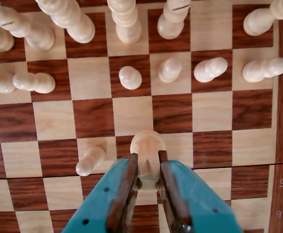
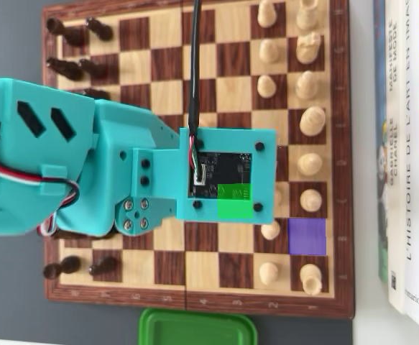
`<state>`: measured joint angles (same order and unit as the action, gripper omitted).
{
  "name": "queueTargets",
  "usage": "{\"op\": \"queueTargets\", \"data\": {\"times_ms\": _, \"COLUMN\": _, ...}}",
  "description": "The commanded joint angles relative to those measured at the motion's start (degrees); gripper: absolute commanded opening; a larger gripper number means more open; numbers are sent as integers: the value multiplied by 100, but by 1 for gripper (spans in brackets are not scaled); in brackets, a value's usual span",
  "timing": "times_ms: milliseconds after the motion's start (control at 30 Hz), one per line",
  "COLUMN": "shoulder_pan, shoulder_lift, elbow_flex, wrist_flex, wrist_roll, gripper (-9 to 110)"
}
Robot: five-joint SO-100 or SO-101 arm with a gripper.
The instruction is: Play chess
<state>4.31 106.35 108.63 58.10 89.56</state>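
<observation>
Over the chessboard (image 1: pixel 97 116), the tool (image 1: pixel 147 160) clamps a pale knight (image 1: pixel 147 145).

Pale wooden knight (image 1: pixel 147 145) upright between the closed fingers, above chessboard (image 1: pixel 92 116); light pieces (image 1: pixel 130 76) ranked beyond.

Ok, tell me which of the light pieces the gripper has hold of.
The knight standing alone between the teal fingers in the wrist view, to the right of the gap in the pawn row. An advanced pawn stands free to its left; the rest stay in their row.

Teal hand (image 1: pixel 148 167), cream knight (image 1: pixel 147 148), brown-and-tan checkered board (image 1: pixel 92 116), green lid (image 2: pixel 197 328).
</observation>
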Motion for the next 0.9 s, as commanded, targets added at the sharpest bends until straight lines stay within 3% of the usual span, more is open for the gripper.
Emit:
{"op": "queueTargets", "data": {"times_ms": 0, "shoulder_pan": -35, "shoulder_lift": 246, "elbow_flex": 70, "wrist_flex": -264, "wrist_roll": 44, "gripper": 4}}
{"op": "queueTargets", "data": {"times_ms": 867, "shoulder_pan": 554, "shoulder_lift": -1301, "elbow_flex": -694, "wrist_flex": -633, "wrist_roll": -290, "gripper": 4}}
